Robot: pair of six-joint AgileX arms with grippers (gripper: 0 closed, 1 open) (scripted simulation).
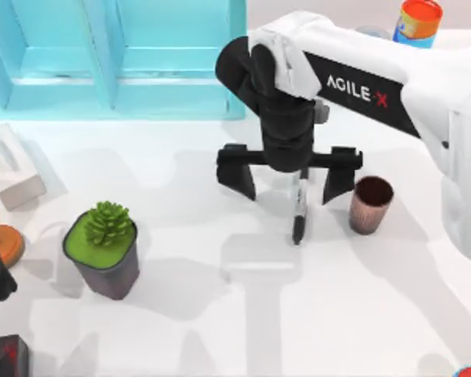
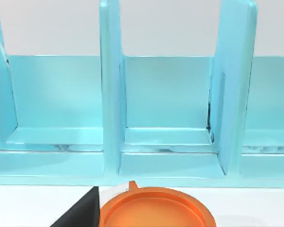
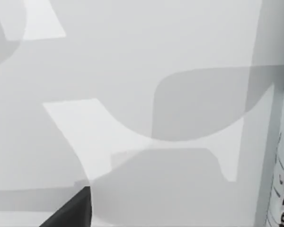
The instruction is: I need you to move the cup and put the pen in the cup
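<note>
White table (image 1: 220, 330), right pincer (image 1: 289, 182) wide apart above pen (image 1: 299, 216), cup (image 1: 370, 204) beside.

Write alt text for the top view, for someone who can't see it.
The right gripper hangs open over the pen lying on the white table, one finger on either side of it. The cup stands upright just right of the pen, apart from it, and a potted plant sits at left.

table (image 1: 220, 330): white, soft grey shadows | shelf (image 1: 118, 59): turquoise, open compartments, rear left
</note>
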